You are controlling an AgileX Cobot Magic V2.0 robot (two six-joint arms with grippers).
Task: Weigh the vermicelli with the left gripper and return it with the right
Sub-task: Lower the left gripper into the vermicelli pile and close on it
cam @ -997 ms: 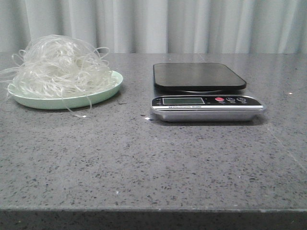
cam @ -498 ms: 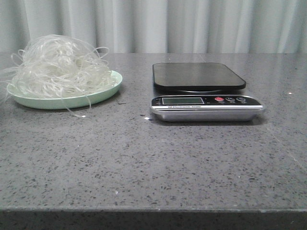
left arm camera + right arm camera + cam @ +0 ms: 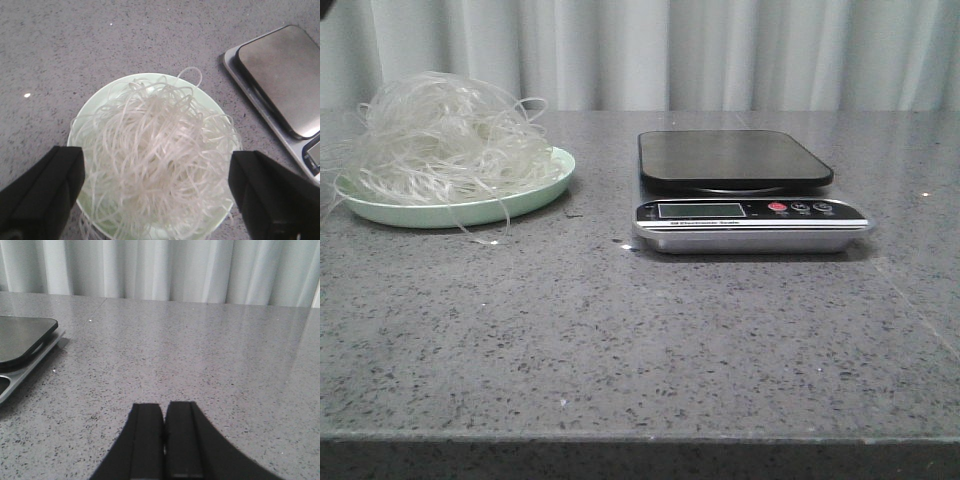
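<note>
Compared with the front view half a second earlier, we find one change: a small dark shape (image 3: 325, 8) now shows at the top left corner, too little of it visible to identify; the plate, noodles and scale have not moved. We see the vermicelli (image 3: 442, 136), a fluffy mound of thin translucent whitish strands and loops, heaped on the round mint-green plate (image 3: 535, 195) at the left of the speckled grey stone table (image 3: 620, 340), with a few loose strands trailing over the near rim onto the table. We find no clear long axis: the mound is roughly round and about as wide as the plate. The flat digital kitchen scale (image 3: 750, 225), with black weighing platform and silver front panel, sits well apart to the right; its display is blank, and the small print beneath it is too fine to read. In the left wrist view the matte black left gripper (image 3: 156, 187) is spread wide above the mound, one finger at each side of the plate. We see the right gripper (image 3: 164, 440) pressed closed over bare table, holding nothing.
</note>
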